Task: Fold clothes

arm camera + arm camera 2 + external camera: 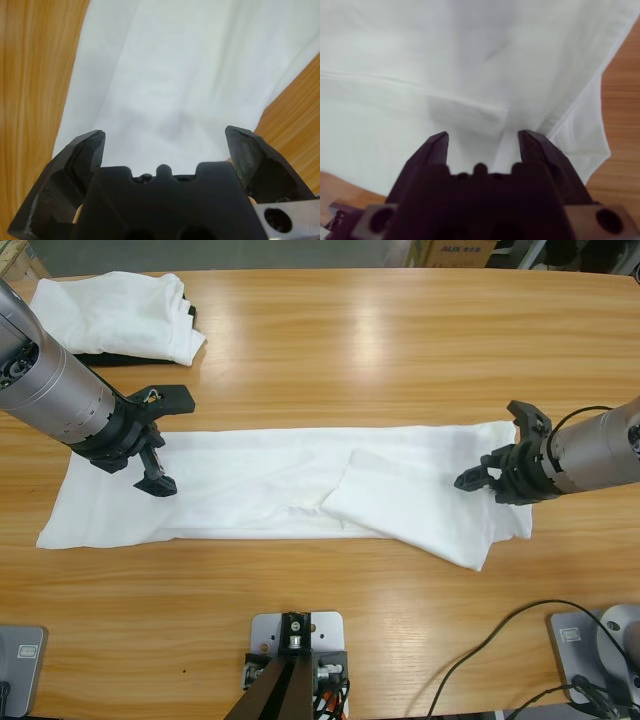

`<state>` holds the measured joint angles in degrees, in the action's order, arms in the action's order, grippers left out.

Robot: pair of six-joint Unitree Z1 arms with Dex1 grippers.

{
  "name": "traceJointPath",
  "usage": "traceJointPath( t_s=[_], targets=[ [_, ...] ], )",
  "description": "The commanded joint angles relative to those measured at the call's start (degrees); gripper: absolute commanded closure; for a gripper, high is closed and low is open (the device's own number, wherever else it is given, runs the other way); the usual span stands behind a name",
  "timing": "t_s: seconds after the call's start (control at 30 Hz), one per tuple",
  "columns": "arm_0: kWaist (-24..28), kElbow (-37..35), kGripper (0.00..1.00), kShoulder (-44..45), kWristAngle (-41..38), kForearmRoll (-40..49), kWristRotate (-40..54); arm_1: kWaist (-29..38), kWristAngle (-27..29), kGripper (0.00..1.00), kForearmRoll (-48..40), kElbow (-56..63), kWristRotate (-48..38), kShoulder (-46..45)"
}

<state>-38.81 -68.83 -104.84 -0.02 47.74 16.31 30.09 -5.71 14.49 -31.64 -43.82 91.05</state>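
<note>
The clothes, a white T-shirt (270, 480), lie folded into a long strip across the middle of the table, with one flap (410, 510) turned slantwise over the right half. My left gripper (168, 438) hovers over the strip's left end, jaws wide open and holding nothing. In the left wrist view the gripper (165, 137) looks down on plain white cloth (175, 65) with wood on both sides. My right gripper (498, 445) is open over the strip's right end. The right wrist view shows that gripper (482, 135) just above a seamed fold of the shirt (420, 60).
A second white garment (120, 310) lies bunched at the far left corner on top of a black folded garment (110, 359). Black cables (500, 640) loop at the near right. Bare wooden table (380, 350) stretches behind the shirt.
</note>
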Motion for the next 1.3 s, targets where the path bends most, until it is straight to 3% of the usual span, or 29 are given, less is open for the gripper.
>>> traceJointPath(
  t_s=[0.03, 0.07, 0.23, 0.4, 0.67, 1.07, 1.3],
  targets=[
    [-0.3, 0.7, 0.059, -0.5, -0.9, 0.6, -0.6, -1.2, -1.8, 0.688, -3.7, 1.3, 1.6, 2.1],
    [-0.3, 0.8, 0.059, -0.6, -0.9, 0.6, -0.6, -1.2, -1.8, 0.691, -3.7, 1.1, 2.1, 1.5],
    [-0.3, 0.9, 0.059, -0.7, -0.9, 0.6, -0.6, -1.2, -1.8, 1.000, -3.4, 1.6, 2.8, 0.9],
    [-0.3, 1.1, 0.059, -0.5, -0.9, 0.6, -0.6, -1.2, -0.7, 1.000, -2.8, 1.1, 5.5, -0.6],
    [-0.3, 1.7, 0.059, -0.5, -0.9, 0.7, -0.6, -1.2, 0.3, 1.000, -5.0, -2.2, 20.2, 0.1],
    [-0.3, 2.3, 0.059, -1.2, -0.9, 0.6, -0.5, -1.2, -2.8, 1.000, -10.5, -4.2, 24.2, 5.2],
    [-0.3, 2.3, 0.059, -1.5, -0.9, 0.6, -0.5, -1.2, 0.9, 1.000, -6.6, -6.4, 26.1, 4.5]
  ],
)
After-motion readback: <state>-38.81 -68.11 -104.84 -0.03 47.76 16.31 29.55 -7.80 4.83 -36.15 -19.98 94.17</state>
